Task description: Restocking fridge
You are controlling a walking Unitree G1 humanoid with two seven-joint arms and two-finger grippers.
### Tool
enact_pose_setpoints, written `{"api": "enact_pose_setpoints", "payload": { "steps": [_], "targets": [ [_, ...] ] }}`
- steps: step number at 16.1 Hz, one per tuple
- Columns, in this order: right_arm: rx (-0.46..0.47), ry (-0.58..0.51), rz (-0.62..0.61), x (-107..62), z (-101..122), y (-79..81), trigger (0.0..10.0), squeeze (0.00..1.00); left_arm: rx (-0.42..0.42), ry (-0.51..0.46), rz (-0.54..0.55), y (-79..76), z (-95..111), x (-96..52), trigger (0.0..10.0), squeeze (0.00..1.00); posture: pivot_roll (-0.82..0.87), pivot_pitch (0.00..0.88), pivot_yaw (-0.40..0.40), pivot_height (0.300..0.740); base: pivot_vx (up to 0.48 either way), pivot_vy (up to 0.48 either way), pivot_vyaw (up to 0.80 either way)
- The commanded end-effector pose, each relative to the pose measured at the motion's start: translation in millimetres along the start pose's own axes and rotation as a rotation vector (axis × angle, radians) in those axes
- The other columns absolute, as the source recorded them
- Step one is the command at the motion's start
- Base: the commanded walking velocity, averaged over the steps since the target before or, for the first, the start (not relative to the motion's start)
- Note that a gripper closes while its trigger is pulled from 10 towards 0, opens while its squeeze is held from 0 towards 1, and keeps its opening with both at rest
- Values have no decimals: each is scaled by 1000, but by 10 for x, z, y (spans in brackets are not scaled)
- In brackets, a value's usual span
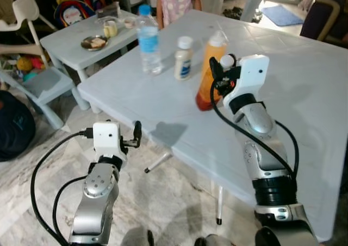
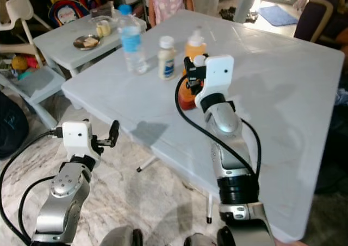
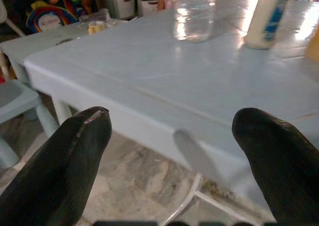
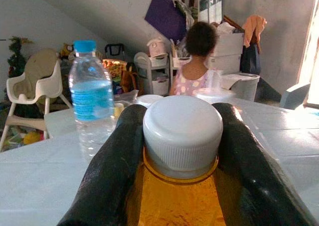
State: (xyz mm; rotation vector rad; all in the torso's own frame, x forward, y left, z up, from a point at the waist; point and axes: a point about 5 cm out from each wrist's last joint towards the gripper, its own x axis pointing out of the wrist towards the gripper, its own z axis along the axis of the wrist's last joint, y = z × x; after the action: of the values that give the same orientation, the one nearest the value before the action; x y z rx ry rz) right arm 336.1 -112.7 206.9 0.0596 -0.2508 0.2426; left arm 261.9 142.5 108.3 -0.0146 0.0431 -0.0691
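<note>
An orange juice bottle (image 1: 205,91) with a white cap (image 4: 182,133) stands near the middle of the pale blue table (image 1: 304,94). My right gripper (image 1: 217,75) is shut on its neck, a black finger on each side just under the cap. To its left stand a small white bottle (image 1: 184,58) with a blue label and a clear water bottle (image 1: 149,39) with a blue cap. Just in front of the table's near-left edge, over the floor, my left gripper (image 1: 136,134) is open and holds nothing. In the left wrist view its fingertips (image 3: 75,151) point at the table's edge.
A small low table (image 1: 65,45) with a plate (image 1: 94,42) and cups stands at the back left, a small chair (image 1: 38,86) beside it. A person in a pink dress (image 1: 176,1) stands at the big table's far side. A dark bag (image 1: 13,126) lies left. Thin metal table legs (image 1: 219,202) stand on the marble floor.
</note>
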Motion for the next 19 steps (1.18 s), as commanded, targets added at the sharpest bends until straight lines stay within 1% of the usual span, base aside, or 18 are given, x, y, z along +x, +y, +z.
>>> {"api": "enact_pose_setpoints", "payload": {
  "steps": [1,2,3,4,5,6,7,8,9,10,11,12,14,15,16,17,19],
  "targets": [
    [48,84,0,-45,-158,9,10000,0,12,5,16,44,-2,1,10000,0,-12,69,34,740,0,405,0],
    [41,98,-9,-54,-177,1,10000,0,15,5,17,45,-5,1,10000,0,-13,66,34,740,0,431,0],
    [-17,128,-62,-45,-207,-16,10000,0,17,3,15,43,-2,3,10000,0,-13,66,34,740,0,341,0],
    [-28,133,-87,-38,-207,-13,10000,0,19,2,12,41,-2,5,10000,0,-13,66,34,740,0,349,0],
    [-51,122,-60,-29,-204,16,10000,0,18,1,10,35,-1,10,10000,0,-16,65,34,740,0,349,0],
    [-32,97,-20,-38,-203,51,10000,0,18,0,9,29,-1,13,10000,0,-18,63,33,740,0,480,0],
    [-35,94,-30,-47,-210,47,10000,0,19,0,8,27,-3,13,10000,0,-18,64,33,740,0,480,0],
    [-62,130,-42,-66,-255,17,10000,0,17,7,7,22,-13,11,10000,0,-20,64,32,740,0,480,0],
    [-60,151,-52,-76,-281,-7,10000,0,19,8,5,20,-20,9,10000,0,-23,64,32,740,0,480,0],
    [-38,164,-58,-88,-305,-37,10000,0,23,10,3,17,-30,5,10000,0,-23,63,32,740,0,480,0],
    [23,162,-77,-119,-334,-85,10000,0,23,11,2,15,-36,4,10000,0,-23,63,32,740,0,480,0],
    [40,166,-66,-133,-356,-86,10000,0,25,11,3,20,-35,6,10000,0,-21,63,34,740,0,480,0],
    [32,162,-36,-145,-361,-43,10000,0,26,10,5,27,-32,13,10000,0,-22,64,36,740,0,480,0],
    [35,155,3,-155,-355,18,10000,0,33,6,3,31,-25,17,10000,0,-21,64,36,740,0,480,800],
    [34,155,23,-161,-358,46,10000,0,34,3,3,32,-22,20,10000,0,-20,64,38,740,0,341,800],
    [62,158,52,-172,-370,92,10000,0,65,-4,-6,27,-13,23,10000,0,-19,64,39,740,0,0,800],
    [90,147,110,-196,-363,166,10000,0,56,-7,-7,12,-15,15,10000,0,-18,63,41,740,0,0,797]
  ]
}}
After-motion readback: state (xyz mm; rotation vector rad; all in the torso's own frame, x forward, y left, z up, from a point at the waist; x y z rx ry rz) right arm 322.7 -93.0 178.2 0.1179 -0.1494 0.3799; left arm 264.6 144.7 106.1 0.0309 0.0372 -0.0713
